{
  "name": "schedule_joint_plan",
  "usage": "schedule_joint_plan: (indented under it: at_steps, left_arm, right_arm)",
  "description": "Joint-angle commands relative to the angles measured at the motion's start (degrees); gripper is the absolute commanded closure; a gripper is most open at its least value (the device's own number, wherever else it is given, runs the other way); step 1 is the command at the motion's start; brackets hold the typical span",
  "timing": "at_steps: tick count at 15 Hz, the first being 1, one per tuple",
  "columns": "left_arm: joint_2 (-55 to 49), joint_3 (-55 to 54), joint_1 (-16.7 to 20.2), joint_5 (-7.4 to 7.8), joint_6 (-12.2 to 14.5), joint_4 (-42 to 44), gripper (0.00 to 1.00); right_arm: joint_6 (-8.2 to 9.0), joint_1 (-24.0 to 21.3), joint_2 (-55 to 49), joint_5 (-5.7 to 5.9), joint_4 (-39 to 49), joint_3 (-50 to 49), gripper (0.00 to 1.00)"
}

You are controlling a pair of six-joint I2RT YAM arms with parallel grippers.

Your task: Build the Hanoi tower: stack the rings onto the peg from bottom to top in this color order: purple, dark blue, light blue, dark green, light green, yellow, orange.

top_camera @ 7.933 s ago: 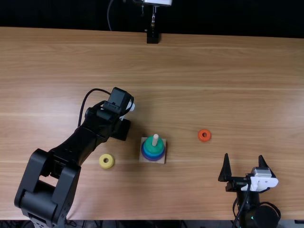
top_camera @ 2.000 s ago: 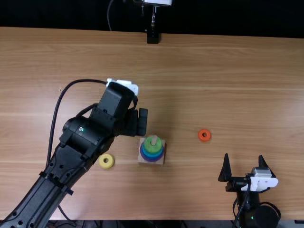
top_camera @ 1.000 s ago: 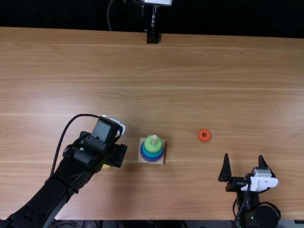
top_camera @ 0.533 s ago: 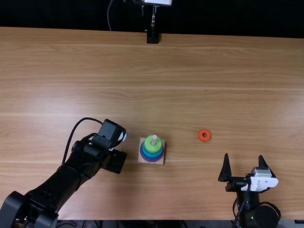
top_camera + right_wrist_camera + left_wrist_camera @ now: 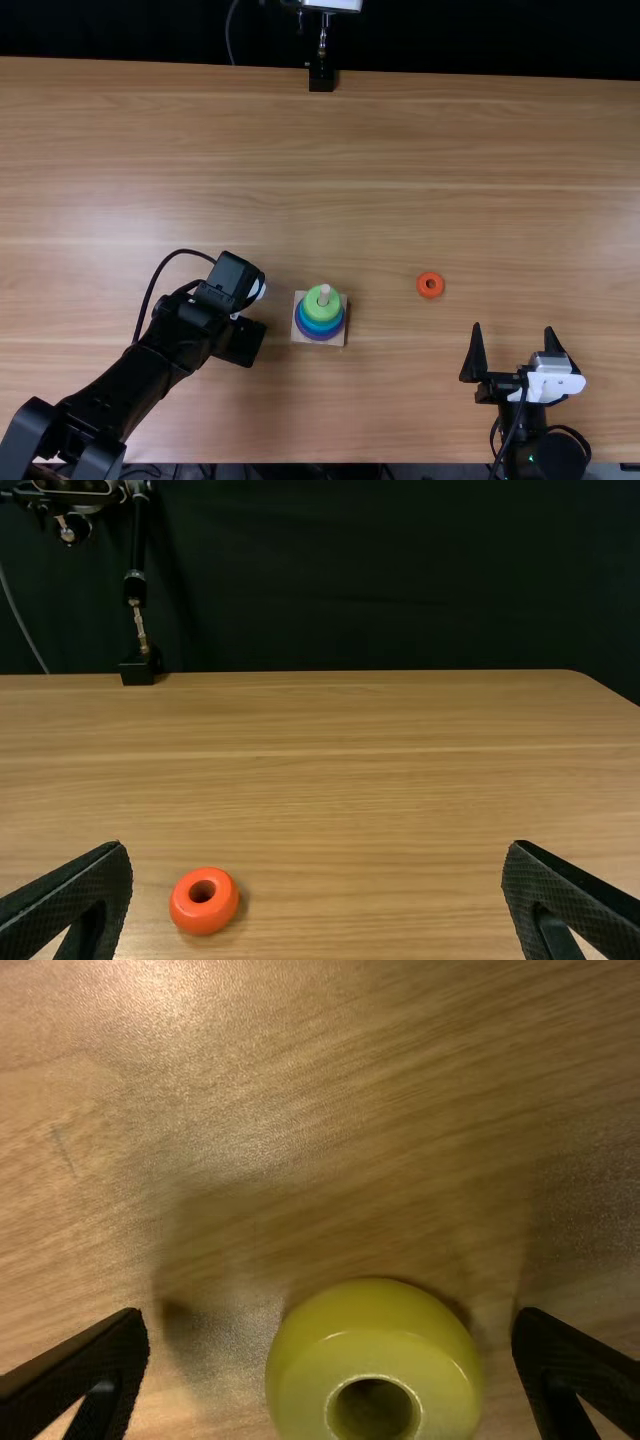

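Observation:
In the top view, my left gripper (image 5: 242,342) is low over the table, left of the peg base (image 5: 335,338). The left wrist view has the yellow ring (image 5: 375,1360) lying between the spread fingers of my left gripper (image 5: 333,1375), neither finger touching it. On the peg (image 5: 324,291) a light green ring (image 5: 322,304) is uppermost, with blue (image 5: 319,324) and purple (image 5: 318,336) edges below. The orange ring (image 5: 430,285) lies right of the base, also an orange ring (image 5: 204,900) in the right wrist view. My right gripper (image 5: 515,340), and there my right gripper (image 5: 317,900), stands open and holds nothing.
A black stand (image 5: 321,78) is at the table's far edge. The left arm (image 5: 130,385) crosses the near left part of the table (image 5: 400,180). The right arm's gripper is at the near right.
The light green ring has appeared on the peg since the oldest frame. My left gripper has moved from beside the peg back toward the near left, over the yellow ring; the right arm has kept still.

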Motion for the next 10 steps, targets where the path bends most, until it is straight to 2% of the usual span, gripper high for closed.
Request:
schedule_joint_plan:
  at_steps: [1, 2, 4, 8, 10]
  left_arm:
    - [1.2, -0.8, 0.4, -0.03, 0.4, -1.9, 0.53]
    - [1.2, -0.7, 0.4, -0.14, 0.4, -3.2, 0.72]
    - [1.2, -0.6, 0.3, -0.24, 0.7, -3.9, 0.98]
    - [1.0, 0.2, 0.0, -0.88, 0.3, -3.9, 1.00]
    - [0.7, 3.9, -0.5, -0.88, 0.1, -5.9, 1.00]
  right_arm:
    - [-0.13, -0.3, -0.4, -0.03, 0.0, -0.9, 0.00]
    - [-0.13, -0.3, -0.4, -0.03, 0.0, -0.9, 0.00]
    - [-0.13, -0.3, -0.4, -0.03, 0.0, -0.9, 0.00]
    - [-0.13, -0.3, -0.4, -0.03, 0.0, -0.9, 0.00]
    - [-0.13, -0.3, -0.4, -0.03, 0.0, -0.9, 0.00]
